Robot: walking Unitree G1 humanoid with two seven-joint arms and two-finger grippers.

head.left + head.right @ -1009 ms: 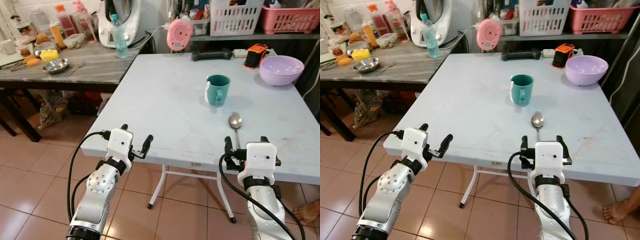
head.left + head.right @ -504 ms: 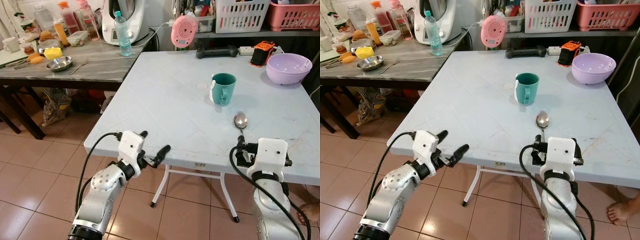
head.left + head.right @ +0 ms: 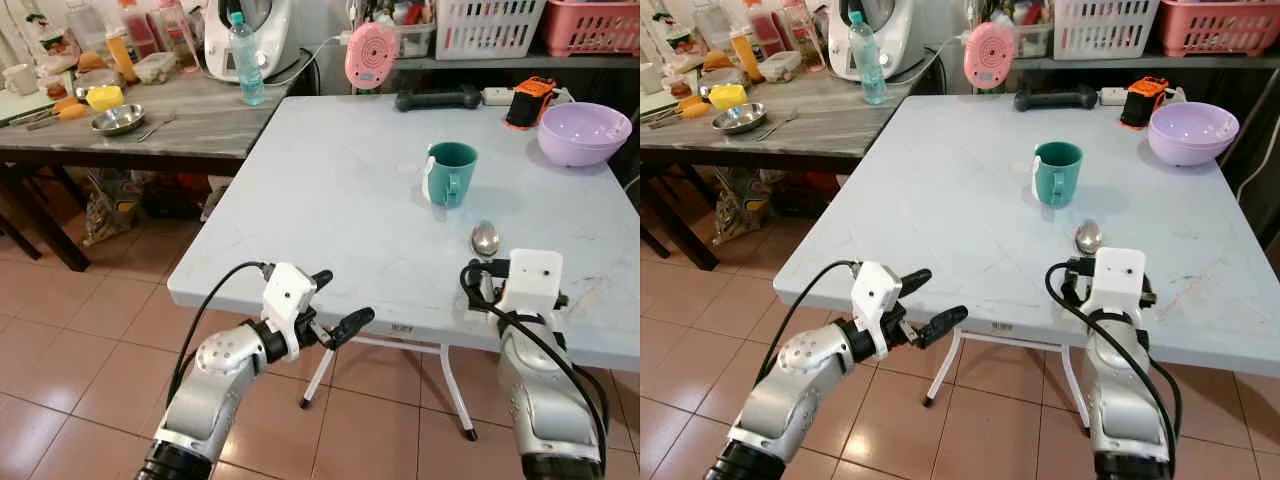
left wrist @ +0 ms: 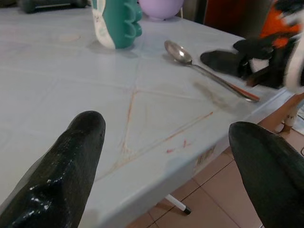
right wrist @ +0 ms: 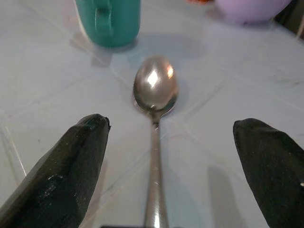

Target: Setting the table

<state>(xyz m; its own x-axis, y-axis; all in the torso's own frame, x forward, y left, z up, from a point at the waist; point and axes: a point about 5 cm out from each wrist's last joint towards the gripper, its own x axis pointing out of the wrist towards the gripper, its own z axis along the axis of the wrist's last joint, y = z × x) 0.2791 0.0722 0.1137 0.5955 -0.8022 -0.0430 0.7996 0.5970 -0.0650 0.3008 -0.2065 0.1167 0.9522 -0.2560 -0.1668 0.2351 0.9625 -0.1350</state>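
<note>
The spoon (image 5: pixel 155 90), a polished metal one with an oval bowl and a thin straight handle, is lying on the near right part of the white table (image 3: pixel 330 190), bowl pointing far, just near of the teal mug (image 3: pixel 450 174). Against a second ago, the right gripper (image 5: pixel 166 171) is sitting further forward over the table's near edge, so that its white wrist block is now covering most of the handle in the head views; its two black fingers (image 5: pixel 71 161) are spread wide, one on each side of the handle, gripping nothing. The left gripper (image 3: pixel 338 304) has swung to the right, now hanging in front of the near edge, where earlier it was by the near left corner; its fingers are also parted wide and holding nothing. The spoon, mug and bowl are lying where they were.

The table top is smooth, pale and faintly scratched, with reddish marks near the edge. The mug is glossy and cylindrical with a teal handle. At the far right a round lilac bowl (image 3: pixel 584 132) is sitting beside an orange and black device (image 3: pixel 530 102), with a black bar-shaped thing (image 3: pixel 437 98) and a round pink gadget (image 3: pixel 370 55) along the far edge. To the left, a dark wooden side table (image 3: pixel 180 110) is carrying a clear bottle (image 3: pixel 250 65) and a steel dish (image 3: pixel 117 119)
</note>
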